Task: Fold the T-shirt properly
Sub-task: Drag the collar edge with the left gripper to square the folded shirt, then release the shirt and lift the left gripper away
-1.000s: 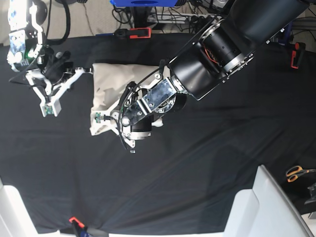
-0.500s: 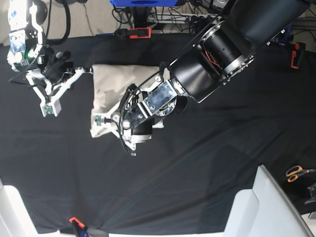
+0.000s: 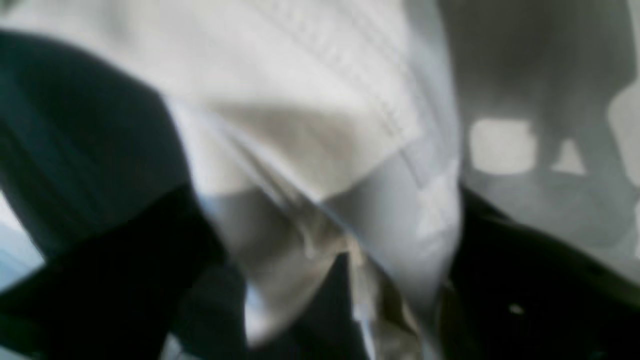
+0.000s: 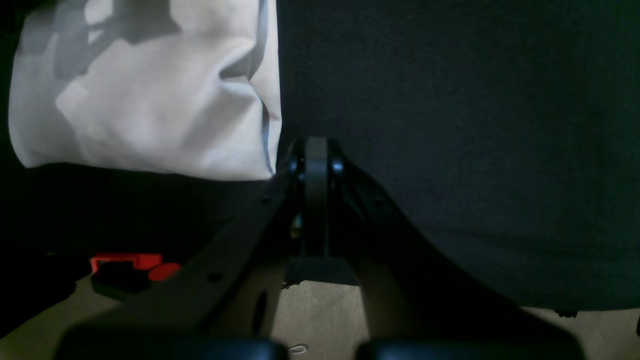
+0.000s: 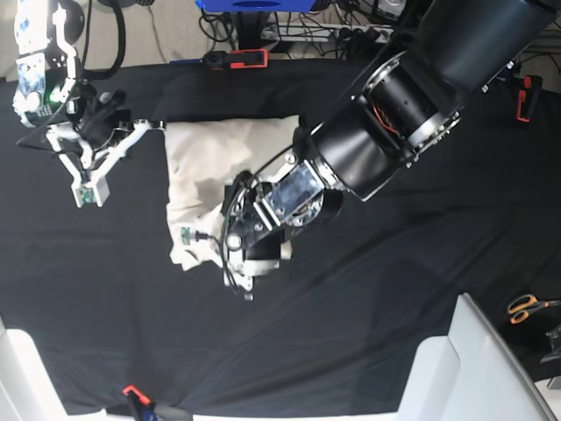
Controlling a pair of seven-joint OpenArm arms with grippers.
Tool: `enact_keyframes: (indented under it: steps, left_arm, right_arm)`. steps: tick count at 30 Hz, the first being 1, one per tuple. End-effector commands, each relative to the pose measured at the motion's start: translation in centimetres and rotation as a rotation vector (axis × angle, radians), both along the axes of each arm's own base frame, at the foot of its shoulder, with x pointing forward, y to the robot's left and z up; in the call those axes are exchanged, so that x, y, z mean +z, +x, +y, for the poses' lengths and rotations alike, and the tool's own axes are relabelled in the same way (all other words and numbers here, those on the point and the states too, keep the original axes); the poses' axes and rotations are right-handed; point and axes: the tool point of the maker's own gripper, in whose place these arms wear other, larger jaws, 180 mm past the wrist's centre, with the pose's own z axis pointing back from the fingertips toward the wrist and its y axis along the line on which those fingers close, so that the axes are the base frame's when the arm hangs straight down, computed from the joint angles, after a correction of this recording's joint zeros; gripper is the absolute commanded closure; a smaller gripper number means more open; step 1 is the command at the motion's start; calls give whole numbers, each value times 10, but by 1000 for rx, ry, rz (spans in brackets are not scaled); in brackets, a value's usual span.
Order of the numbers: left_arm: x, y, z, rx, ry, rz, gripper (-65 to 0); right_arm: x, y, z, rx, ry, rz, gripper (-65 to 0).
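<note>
The T-shirt [image 5: 219, 162] lies folded into a cream block on the black tablecloth [image 5: 377, 289], left of centre. My left gripper [image 5: 215, 261] sits over its near corner. In the blurred left wrist view the T-shirt [image 3: 310, 100] fills the frame, loose between dark shapes that stand far apart, so the jaws read as open. My right gripper [image 5: 151, 126] is shut on nothing, just beside the shirt's far left corner. In the right wrist view the right gripper [image 4: 316, 150] has its fingers pressed together next to the edge of the T-shirt [image 4: 150, 110].
A red clamp [image 5: 247, 58] grips the cloth's far edge and shows as a red clamp [image 4: 125, 262] in the right wrist view. Another clamp [image 5: 524, 96] is at the right edge. Orange scissors [image 5: 526, 307] and a white bin [image 5: 473, 368] stand at the near right.
My left gripper has moved toward the near edge, and the shirt's near corner has shifted with it, down and slightly right. The jaws have parted. The right arm has not moved.
</note>
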Motion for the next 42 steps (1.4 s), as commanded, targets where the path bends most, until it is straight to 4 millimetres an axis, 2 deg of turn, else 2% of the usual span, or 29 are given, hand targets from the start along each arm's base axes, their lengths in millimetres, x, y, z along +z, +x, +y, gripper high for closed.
enact_keyframes:
  steps: [1, 7, 11, 14, 17, 21, 23, 24, 26, 27, 30, 32, 38, 42]
  left_arm:
    - [23, 21, -10, -10, -22, -58, -477]
    - [39, 41, -7, -5, -18, -100, -484]
    - [40, 52, 1, 15, -4, -96, -484]
    - [38, 53, 3, 19, 1, -92, -479]
    - [54, 57, -9, 29, -78, -117, -474]
    - [82, 70, -5, 168, -259, -144, -464]
    - [89, 73, 12, 234, -301, -172, -370]
    - [87, 71, 27, 263, -295, -190, -290]
    - [77, 57, 55, 322, -279, -216, -56]
    - [74, 50, 69, 353, -269, -232, 0]
    - [56, 20, 103, 459, -261, -225, 0]
    - [46, 2, 121, 530, -273, -208, 0]
    - [26, -63, 179, 664, -252, -183, 0]
    - [1, -115, 232, 695, -99, -131, 0]
  right_arm:
    - [7, 7, -1, 5, -3, -33, 0]
    - [7, 7, -1, 7, -2, -32, 0]
    - [7, 7, 0, 6, 1, -32, 0]
    - [7, 7, 0, 6, 1, -32, 0]
    - [9, 10, 0, 8, 1, -42, 0]
    - [15, 18, 8, 95, 1, -71, 0]
    - [21, 26, 12, 150, -5, -100, 0]
    - [24, 31, 14, 172, -7, -114, 0]
    - [33, 42, 17, 212, -15, -151, 0]
    - [37, 48, 17, 237, -24, -167, 0]
    - [49, 64, 19, 300, -43, -210, 0]
    - [46, 73, 22, 342, -45, -211, 0]
    - [30, 93, 56, 511, -35, -179, 0]
    - [32, 106, 80, 587, -28, -207, 0]
